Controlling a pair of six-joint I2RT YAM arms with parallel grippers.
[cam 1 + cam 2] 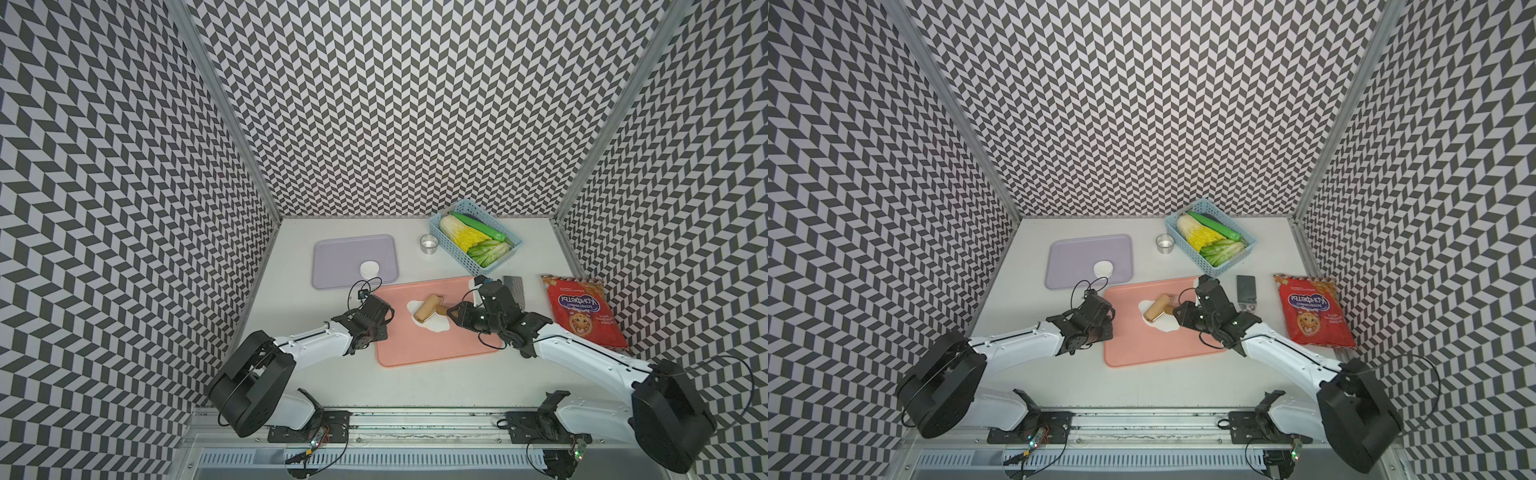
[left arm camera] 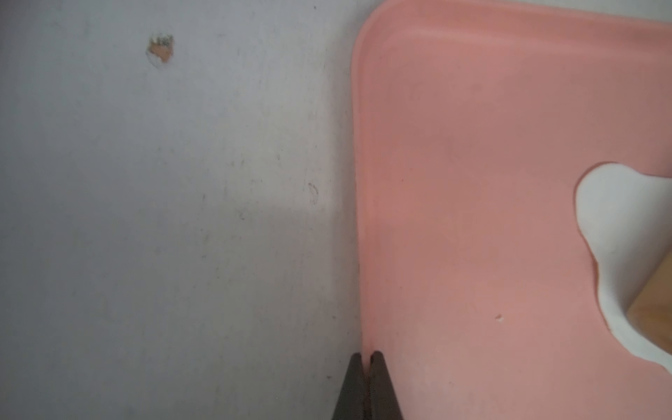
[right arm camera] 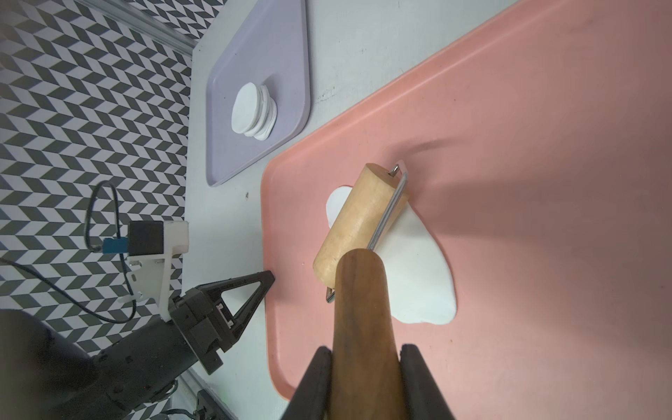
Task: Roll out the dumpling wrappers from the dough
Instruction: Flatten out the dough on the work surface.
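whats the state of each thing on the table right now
dough, flat sheet on the pink tray, under the roller
roller, resting on the dough, handle gripped
wrappers, stacked on the purple tray
metal cup, upright
basket, holding vegetables
right gripper, shut on the roller handle
left gripper, shut, tips at the pink tray's edge

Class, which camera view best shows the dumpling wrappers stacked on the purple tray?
The right wrist view: the dumpling wrappers appear side-on, with separate layers visible. Both top views show only a small white disc on the purple tray. The left wrist view misses them.
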